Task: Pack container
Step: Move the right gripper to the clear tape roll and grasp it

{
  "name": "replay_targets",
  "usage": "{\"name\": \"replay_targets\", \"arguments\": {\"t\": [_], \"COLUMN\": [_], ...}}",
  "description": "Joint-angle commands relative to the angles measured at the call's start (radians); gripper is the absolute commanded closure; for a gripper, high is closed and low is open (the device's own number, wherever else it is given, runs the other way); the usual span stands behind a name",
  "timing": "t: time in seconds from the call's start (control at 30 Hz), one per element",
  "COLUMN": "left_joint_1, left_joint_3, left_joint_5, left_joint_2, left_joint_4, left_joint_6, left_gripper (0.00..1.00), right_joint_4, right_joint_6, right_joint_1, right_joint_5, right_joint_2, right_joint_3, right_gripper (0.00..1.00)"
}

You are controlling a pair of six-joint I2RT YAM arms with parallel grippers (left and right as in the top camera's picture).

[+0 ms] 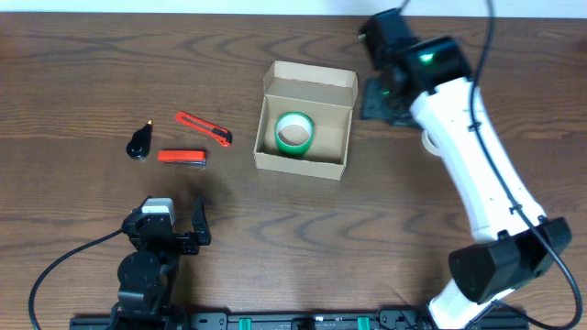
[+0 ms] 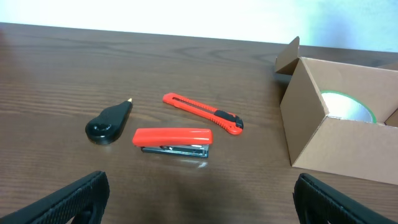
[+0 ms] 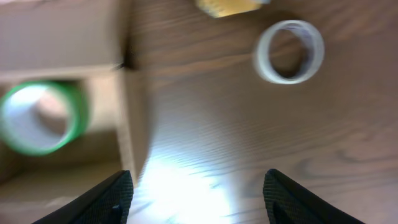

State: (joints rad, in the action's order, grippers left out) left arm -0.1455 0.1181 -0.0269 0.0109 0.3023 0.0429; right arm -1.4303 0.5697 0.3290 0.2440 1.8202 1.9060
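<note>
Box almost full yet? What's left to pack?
Just started. Done: the green tape roll lies inside the open cardboard box. In hand: nothing; the left gripper and right gripper are both open and empty. Left, probably: the clear tape roll, red stapler, red utility knife and black pointed tool lie on the table outside the box.

— Where does the overhead sit?
— High above, facing straight down on the whole table (image 1: pixel 92 55).
— And the left wrist?
— Low at the near left, looking far across, past the stapler (image 2: pixel 173 139) to the container (image 2: pixel 336 134).
— Right wrist?
— Close and blurred, facing down over the container's right wall. All three share the green tape roll (image 3: pixel 40 118).
</note>
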Motion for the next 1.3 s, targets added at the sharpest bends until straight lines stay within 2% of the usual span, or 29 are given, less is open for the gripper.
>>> {"name": "replay_targets", "arguments": {"t": [0.0,0.17,0.5,0.63,0.8,1.07,1.27], "left_joint_1": [0.005,0.005,0.005,0.005,0.005,0.005,0.005], "left_joint_3": [-0.026,-0.026,-0.026,-0.026,-0.026,-0.026,-0.026], "left_joint_5": [-0.006,-0.006,-0.006,-0.006,-0.006,-0.006,-0.006], "left_joint_2": [-0.006,-0.006,-0.006,-0.006,-0.006,-0.006,-0.006], "left_joint_4": [0.002,0.002,0.003,0.003,0.002,0.003,0.002], "left_joint_6": [-0.021,-0.021,-0.021,-0.021,-0.021,-0.021,-0.021], "left_gripper": [0.05,0.05,0.05,0.05,0.04,0.05,0.05], "right_joint_4": [0.006,0.110,0.473,0.582,0.720,0.927,1.018], "right_joint_6": [-0.048,-0.090,-0.238,-0.278,-0.349,-0.370,-0.393], "right_joint_1": [-0.104,-0.237,-0.410,-0.419,-0.405,-0.397,-0.397], "right_joint_5": [0.037,0.013,-0.173,-0.191,-0.193,-0.197,-0.196], "right_joint_2": [0.005,0.005,0.005,0.005,0.005,0.005,0.015], "right_joint_3": [-0.051,-0.203,-0.546,-0.619,-0.694,-0.785,-0.822], "right_gripper": [0.30,0.29,0.28,0.28,0.34,0.41,0.47]}}
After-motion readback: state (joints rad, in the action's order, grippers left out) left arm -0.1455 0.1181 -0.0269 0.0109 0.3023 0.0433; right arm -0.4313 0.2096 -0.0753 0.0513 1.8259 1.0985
